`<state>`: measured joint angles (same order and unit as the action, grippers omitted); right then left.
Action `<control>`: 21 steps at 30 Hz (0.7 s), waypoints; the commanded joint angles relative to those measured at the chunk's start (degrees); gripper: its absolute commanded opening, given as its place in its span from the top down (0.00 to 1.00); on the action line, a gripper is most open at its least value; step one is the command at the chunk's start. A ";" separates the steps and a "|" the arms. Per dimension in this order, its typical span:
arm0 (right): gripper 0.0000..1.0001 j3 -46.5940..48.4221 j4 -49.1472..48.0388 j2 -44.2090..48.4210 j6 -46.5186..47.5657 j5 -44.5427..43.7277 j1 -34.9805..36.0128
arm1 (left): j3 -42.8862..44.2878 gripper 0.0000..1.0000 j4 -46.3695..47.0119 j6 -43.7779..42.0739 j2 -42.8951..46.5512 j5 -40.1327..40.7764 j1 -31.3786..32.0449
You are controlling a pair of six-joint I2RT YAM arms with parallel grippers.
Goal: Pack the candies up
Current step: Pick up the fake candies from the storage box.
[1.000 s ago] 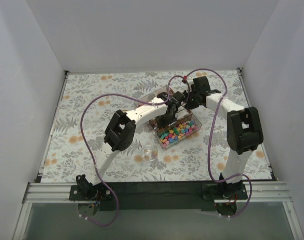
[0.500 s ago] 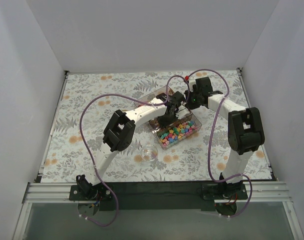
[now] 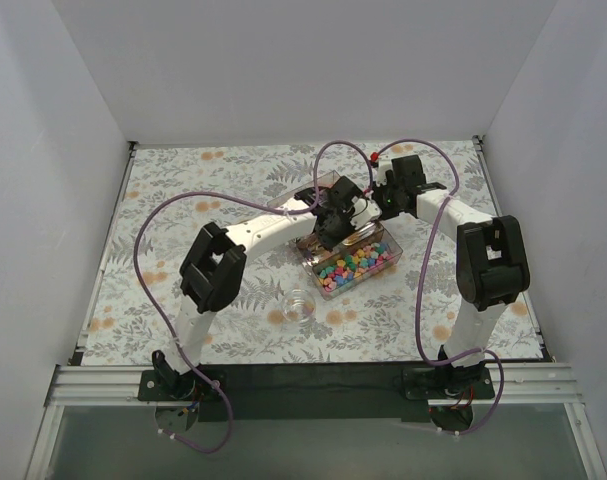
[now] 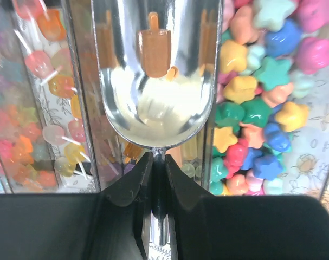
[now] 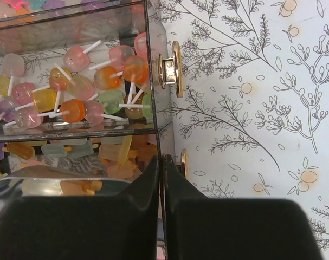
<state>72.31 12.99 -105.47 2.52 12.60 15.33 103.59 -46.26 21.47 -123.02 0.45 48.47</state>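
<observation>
The candies fill the near compartment of a clear box; in the left wrist view they are bright star-shaped sweets. My left gripper is shut on the thin handle of a shiny metal scoop, which hangs over the divider beside the stars. An orange ice-pop shape shows in the bowl; I cannot tell whether it lies there or is mirrored. My right gripper is shut on the box's thin clear wall midway along the right end. From above, both grippers, left and right, meet over the box.
Small lollipops fill an inner compartment. A gold fitting sits on the box's outer side. A small clear cup stands on the fern-print cloth in front of the box. White walls close in the table on three sides.
My left arm's elbow has swung to the left, and its gripper with the scoop has shifted toward the far side of the box. The right gripper has stayed on the box wall.
</observation>
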 commanded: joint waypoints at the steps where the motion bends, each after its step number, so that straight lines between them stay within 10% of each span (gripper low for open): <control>1: 0.98 -0.51 0.98 1.85 -3.40 4.01 -0.04 | -1.98 1.00 4.77 0.41 5.77 -3.00 0.14; 21: 0.40 -1.99 6.07 14.76 -7.79 3.75 -0.04 | -14.37 1.00 6.01 -2.93 20.97 -5.46 -1.53</control>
<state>71.75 17.15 -94.94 -3.01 14.79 15.07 90.89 -40.12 20.80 -108.75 -4.14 47.37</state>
